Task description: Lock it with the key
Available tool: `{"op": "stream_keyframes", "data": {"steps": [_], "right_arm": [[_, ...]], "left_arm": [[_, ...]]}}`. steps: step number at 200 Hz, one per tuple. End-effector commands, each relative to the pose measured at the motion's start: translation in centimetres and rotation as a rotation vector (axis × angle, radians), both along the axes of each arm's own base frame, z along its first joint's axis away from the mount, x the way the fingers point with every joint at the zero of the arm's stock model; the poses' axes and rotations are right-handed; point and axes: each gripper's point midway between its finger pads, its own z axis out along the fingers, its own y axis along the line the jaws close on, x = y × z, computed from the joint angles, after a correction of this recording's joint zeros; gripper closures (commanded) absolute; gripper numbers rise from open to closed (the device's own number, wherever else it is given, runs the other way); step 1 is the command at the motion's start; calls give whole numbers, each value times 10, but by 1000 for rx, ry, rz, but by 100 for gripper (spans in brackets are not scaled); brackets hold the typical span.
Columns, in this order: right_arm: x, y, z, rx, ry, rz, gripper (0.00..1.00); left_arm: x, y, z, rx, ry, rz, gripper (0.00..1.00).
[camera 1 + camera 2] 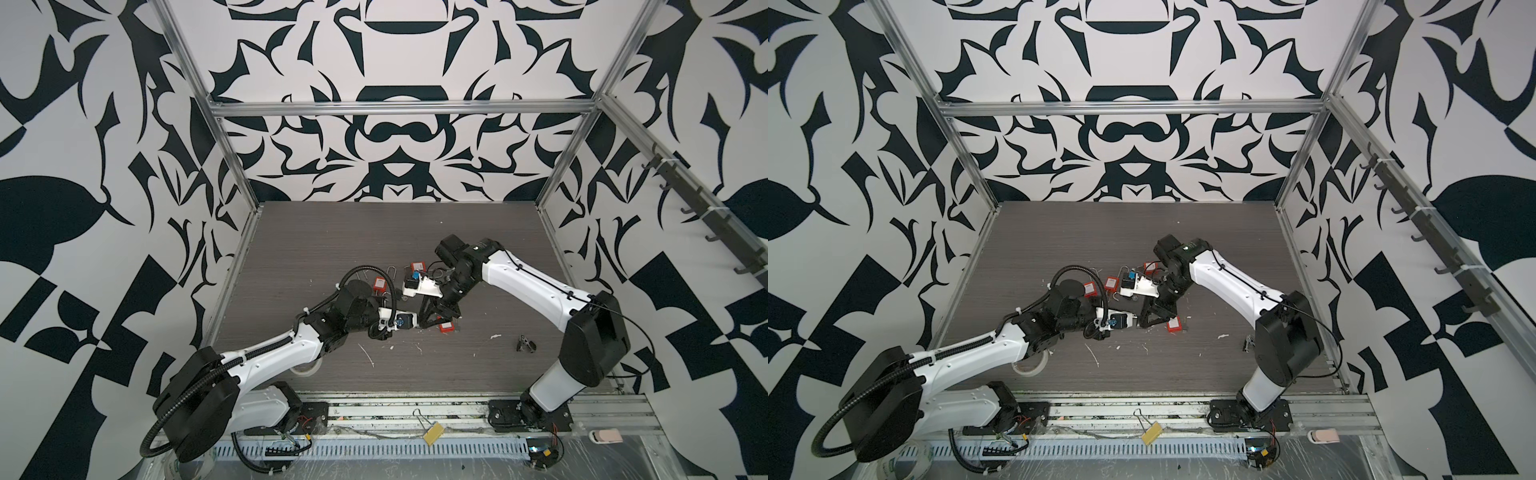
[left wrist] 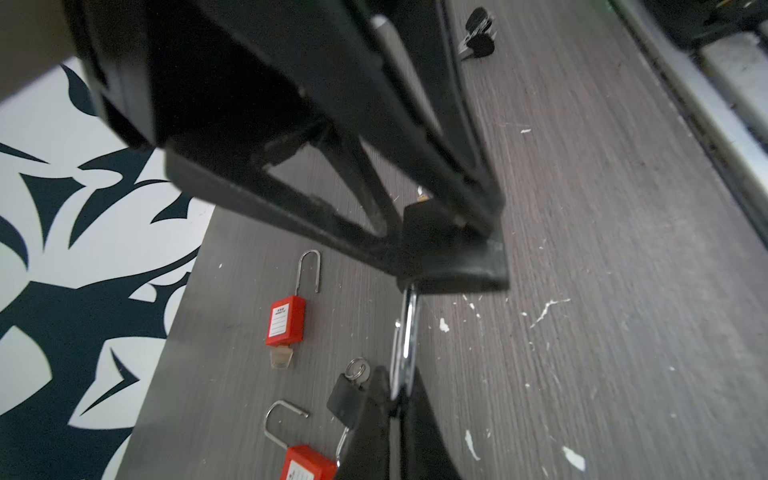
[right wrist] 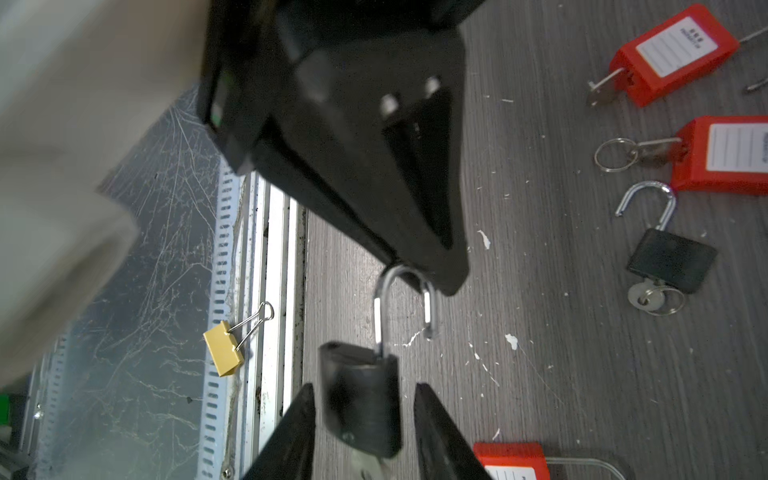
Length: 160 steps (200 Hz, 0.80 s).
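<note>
Nearest the right wrist camera, the right gripper (image 3: 363, 390) stands open. Its two fingers flank the body of the black padlock (image 3: 359, 399) with a narrow gap on each side, so it applies no grip at this moment.

The padlock hangs above the table (image 3: 582, 374) and appears to be carried only by the left gripper (image 2: 397, 395), which is clamped on the bend of the shackle (image 3: 380, 307). The shackle is open, and its free leg ends clear of the body.

Holding the lock by the shackle leaves the body free. This is probably why the right fingers sit around the body: pressing it and the shackle together would close the lock. A pale, blurred shape under the body may be the key, but this cannot be confirmed.

Further out on the table:
- A second black padlock (image 3: 669, 257) lies with its shackle open and a key in it.
- Several red padlocks (image 3: 673, 54) lie nearby, and none touches the held lock.
- A yellow binder clip (image 3: 224, 349) rests on the front rail, outside the work area.
</note>
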Motion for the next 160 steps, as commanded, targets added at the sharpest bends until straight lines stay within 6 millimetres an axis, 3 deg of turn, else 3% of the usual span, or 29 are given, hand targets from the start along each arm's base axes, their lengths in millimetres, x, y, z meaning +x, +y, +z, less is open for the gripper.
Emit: {"op": "stream_keyframes", "data": {"steps": [1, 42, 93, 116, 140, 160], "right_arm": [[6, 9, 19, 50, -35, 4, 54], [13, 7, 21, 46, -75, -14, 49], [20, -9, 28, 52, -174, -75, 49], [38, -21, 31, 55, -312, -192, 47], [32, -31, 43, 123, -425, -209, 47], [15, -37, 41, 119, -398, -182, 48]], "left_arm": [[-10, -5, 16, -43, 67, -27, 100], [-13, -1, 6, -14, 143, -2, 100], [-15, -2, 12, -35, 267, 11, 100], [-19, 0, 14, -36, 352, -2, 100], [-23, 2, 12, -28, 402, -1, 100], [-22, 2, 13, -35, 431, 5, 100]]}}
